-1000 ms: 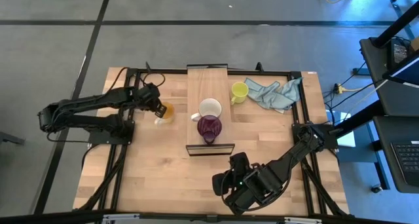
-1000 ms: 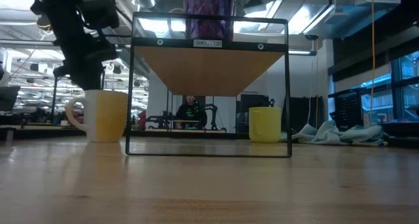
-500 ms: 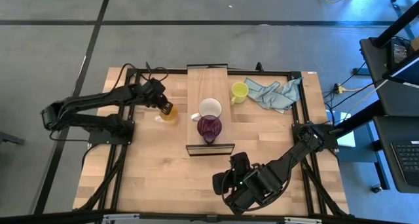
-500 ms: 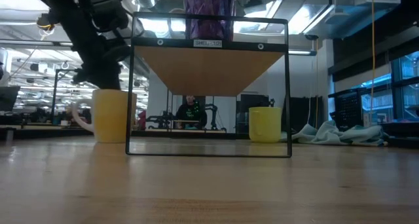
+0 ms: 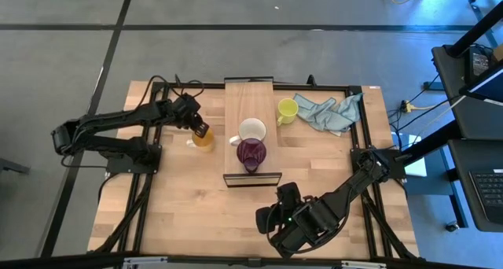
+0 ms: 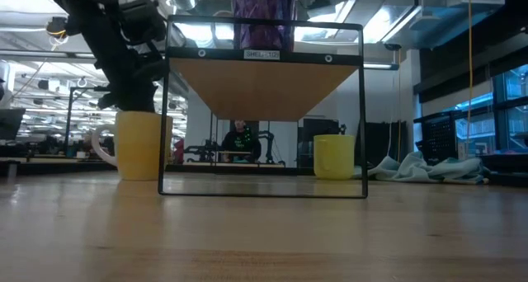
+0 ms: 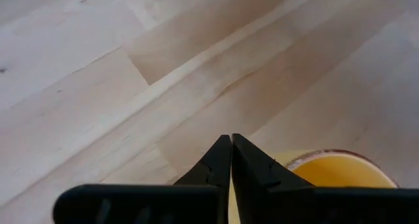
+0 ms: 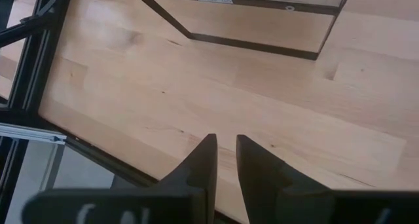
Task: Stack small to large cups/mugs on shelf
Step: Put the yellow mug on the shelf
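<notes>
The orange mug (image 5: 203,138) stands upright on the table left of the shelf (image 5: 249,96); it also shows in the low view (image 6: 140,145). My left gripper (image 5: 197,128) is shut at its rim. The white mug (image 5: 252,130) and the dark purple mug (image 5: 251,152) stand on the shelf board, purple nearer its framed end (image 6: 264,109). The yellow mug (image 5: 287,110) stands on the table right of the shelf. My right gripper (image 5: 284,197) hovers slightly open and empty near the table's near edge. My left gripper comes at the orange mug from above, slanting in from the table's left. Its shut fingers (image 7: 252,168) lie against the mug's rim (image 7: 308,160) on the far side. The fingers hide the exact place of contact. The mug stands upright with its base on the table.
A blue-grey cloth (image 5: 330,112) lies crumpled at the far right, next to the yellow mug. A dark metal frame runs along the table's edges (image 8: 39,60). Bare tabletop lies between the shelf's framed end and the near edge (image 8: 262,112).
My left gripper has gone toward the shelf with its shut fingers at the orange mug. The mug has slid a little along the table toward the shelf.
</notes>
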